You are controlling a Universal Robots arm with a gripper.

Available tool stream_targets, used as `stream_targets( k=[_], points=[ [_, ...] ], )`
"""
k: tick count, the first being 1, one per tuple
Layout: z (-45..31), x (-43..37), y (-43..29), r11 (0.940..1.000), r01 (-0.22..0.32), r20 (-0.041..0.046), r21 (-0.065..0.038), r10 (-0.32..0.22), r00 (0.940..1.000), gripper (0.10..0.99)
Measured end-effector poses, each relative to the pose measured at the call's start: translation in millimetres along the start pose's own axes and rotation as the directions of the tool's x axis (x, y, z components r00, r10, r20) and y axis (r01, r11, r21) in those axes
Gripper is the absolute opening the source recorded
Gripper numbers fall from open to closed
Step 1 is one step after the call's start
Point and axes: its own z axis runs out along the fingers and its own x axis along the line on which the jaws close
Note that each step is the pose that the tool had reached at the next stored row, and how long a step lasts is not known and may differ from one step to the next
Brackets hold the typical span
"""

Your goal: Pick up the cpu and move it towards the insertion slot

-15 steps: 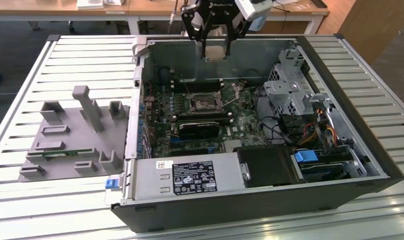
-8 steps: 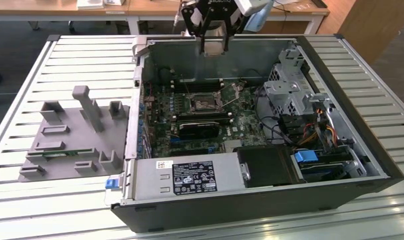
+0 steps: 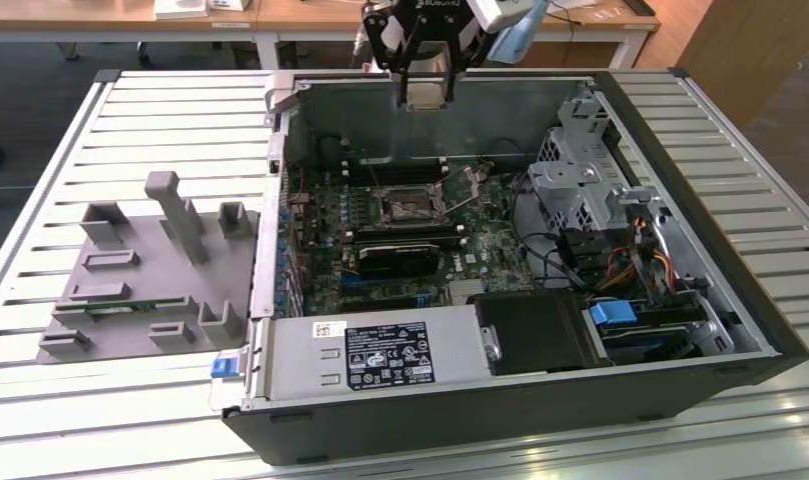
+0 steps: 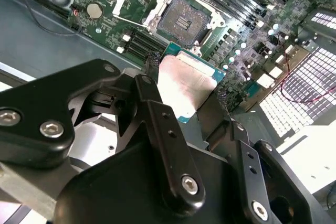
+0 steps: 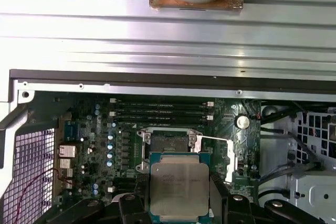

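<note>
Second wrist view has the cpu (image 4: 188, 92) pinched flat between the gripper (image 4: 184, 98) fingers, so it's clamped on the chip and up in the air. The insertion slot (image 4: 181, 20) sits uncovered on the motherboard (image 4: 252, 30) below, well apart from it, inside the open computer case (image 3: 724, 290) on the slatted table (image 3: 137, 120).

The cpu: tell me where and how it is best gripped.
Grip the flat square chip with the silvery metal top by two opposite edges, coming from above its top face. It is thin and flat, so only the side edges offer purchase. The claw holds it this way in both wrist views, fingers on opposite sides, above the motherboard near the silver-framed square socket.
</note>
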Motion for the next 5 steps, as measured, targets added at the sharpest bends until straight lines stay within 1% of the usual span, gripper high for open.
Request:
stream_targets(
  k=[5],
  points=[
    [0.1, 0.0, 0.2, 1.0, 0.0, -0.0001, 0.0, 0.0, 1.0, 0.537]
  ],
)
